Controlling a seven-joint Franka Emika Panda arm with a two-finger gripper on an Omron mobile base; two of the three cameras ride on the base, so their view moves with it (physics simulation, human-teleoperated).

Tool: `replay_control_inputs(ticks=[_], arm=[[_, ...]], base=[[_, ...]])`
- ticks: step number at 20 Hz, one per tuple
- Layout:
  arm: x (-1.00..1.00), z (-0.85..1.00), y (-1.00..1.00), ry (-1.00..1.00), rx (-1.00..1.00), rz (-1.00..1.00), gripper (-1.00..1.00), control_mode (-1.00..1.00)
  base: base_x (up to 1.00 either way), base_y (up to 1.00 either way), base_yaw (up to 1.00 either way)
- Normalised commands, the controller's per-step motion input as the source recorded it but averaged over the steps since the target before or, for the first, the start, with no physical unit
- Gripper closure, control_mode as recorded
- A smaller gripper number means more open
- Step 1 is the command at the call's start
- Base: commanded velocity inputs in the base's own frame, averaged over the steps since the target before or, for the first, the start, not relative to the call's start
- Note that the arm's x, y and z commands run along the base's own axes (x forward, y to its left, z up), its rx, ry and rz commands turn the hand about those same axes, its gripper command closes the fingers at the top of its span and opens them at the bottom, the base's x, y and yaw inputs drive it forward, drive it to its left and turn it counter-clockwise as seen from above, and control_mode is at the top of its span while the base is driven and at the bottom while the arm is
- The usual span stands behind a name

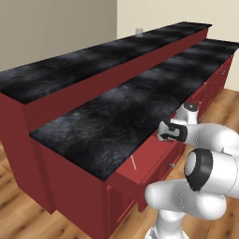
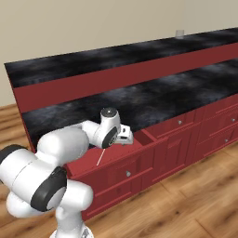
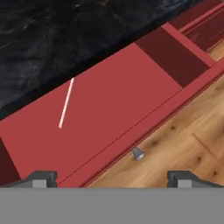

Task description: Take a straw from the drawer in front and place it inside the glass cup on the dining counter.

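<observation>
The wide dark red drawer [image 3: 118,94] [image 1: 148,158] [image 2: 122,155] is pulled out from under the lower countertop. The thin whitish straw [image 3: 66,103] [image 1: 133,162] [image 2: 100,157] lies flat on its floor, partly under the countertop edge. My gripper [image 3: 112,178] [image 1: 165,131] [image 2: 125,136] hovers above the drawer, open, with nothing between its fingers. In the hand view the straw is up and to the left of the fingertips [image 3: 41,178]. The glass cup [image 1: 138,31] [image 2: 179,33] stands far off on the raised dining counter [image 1: 93,56] [image 2: 116,58].
The lower black countertop [image 1: 121,116] [image 2: 153,100] overhangs the back of the drawer. A small metal handle [image 3: 138,153] [image 2: 128,174] sticks out of the drawer front. Narrower red drawers [image 2: 223,123] run along to the right. Wooden floor [image 3: 183,144] lies below.
</observation>
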Motion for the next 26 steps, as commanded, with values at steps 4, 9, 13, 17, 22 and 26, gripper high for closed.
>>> replay_control_inputs(ticks=[4,9,13,17,22,26], arm=[[0.16,-0.62,0.21,0.01,0.00,0.23,-1.00,-1.00],[0.03,-0.39,0.17,-0.03,-0.02,0.23,-1.00,-1.00],[0.05,-0.37,0.14,-0.01,-0.05,0.19,-1.00,-1.00],[0.16,-0.25,0.14,0.00,-0.05,0.16,-1.00,-1.00],[0.10,-0.21,0.07,0.00,-0.08,0.14,-1.00,-1.00],[0.00,-0.24,0.00,0.00,-0.13,0.08,-1.00,-1.00]], base=[[0.00,0.00,0.00],[0.00,0.00,0.00],[0.00,0.00,0.00],[0.00,0.00,0.00],[0.00,0.00,0.00],[0.00,0.00,0.00]])
